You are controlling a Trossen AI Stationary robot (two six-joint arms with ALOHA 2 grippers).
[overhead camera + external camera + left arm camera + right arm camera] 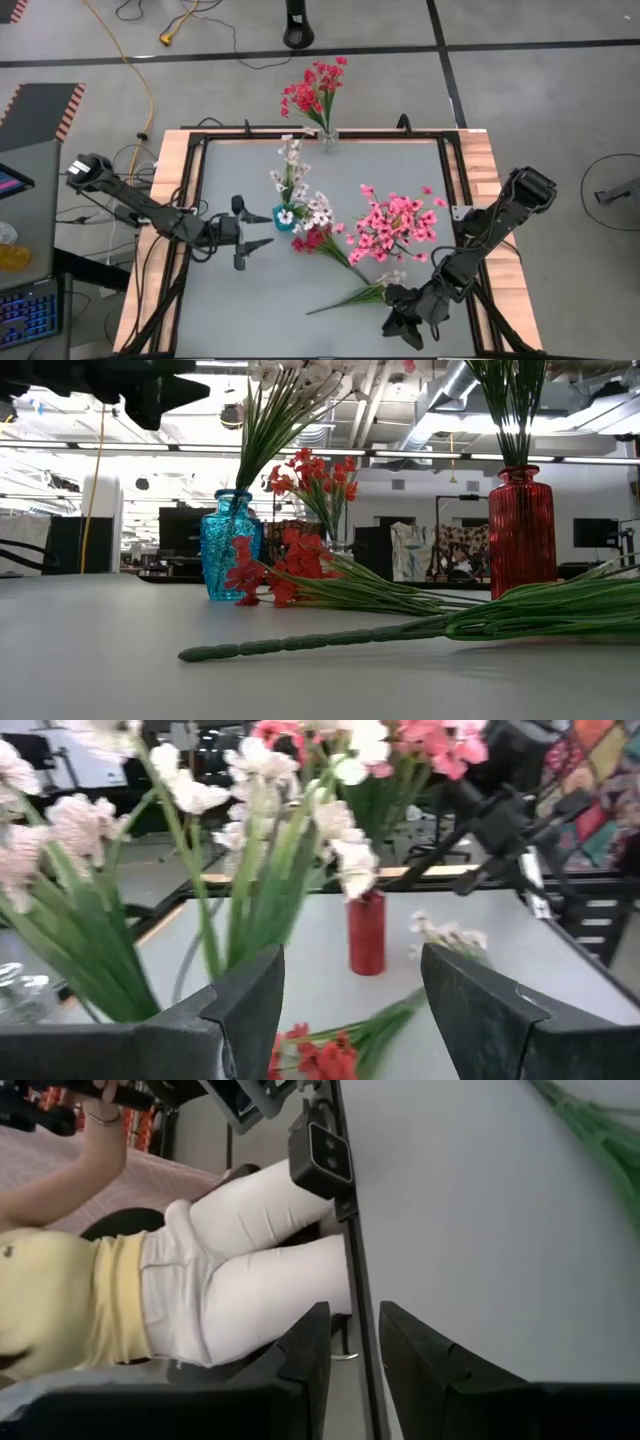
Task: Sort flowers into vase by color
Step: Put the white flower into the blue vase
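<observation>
The left gripper (243, 232) hangs over the left half of the grey table (400, 170), its two fingers (245, 1005) spread wide with nothing between them, pointed at the blue vase (286, 217) just beside it. That vase holds a spray of white flowers (291, 172), the stems fanning up past the fingers in the left wrist view.

Against the blue vase, a red sprig (314, 240) lies flat on the table, its green stem running toward the right side. Near it, a white sprig (355, 292) also lies on the table — its blossoms close to the right gripper, its long stem stretching toward the table's middle. On the far side of the two, a red vase (520, 530) stands upright, filled with pink flowers (396, 226). At the far edge, a clear vase (328, 137) carries a bunch of red flowers (316, 90).

The right gripper (402, 327) sits low at the near right edge of the table, beyond the tip of the white sprig; its fingers (305, 1355) stand slightly apart and grip nothing. Its wrist view looks off the table at a seated person (150, 1290) in white trousers and a yellow top.
</observation>
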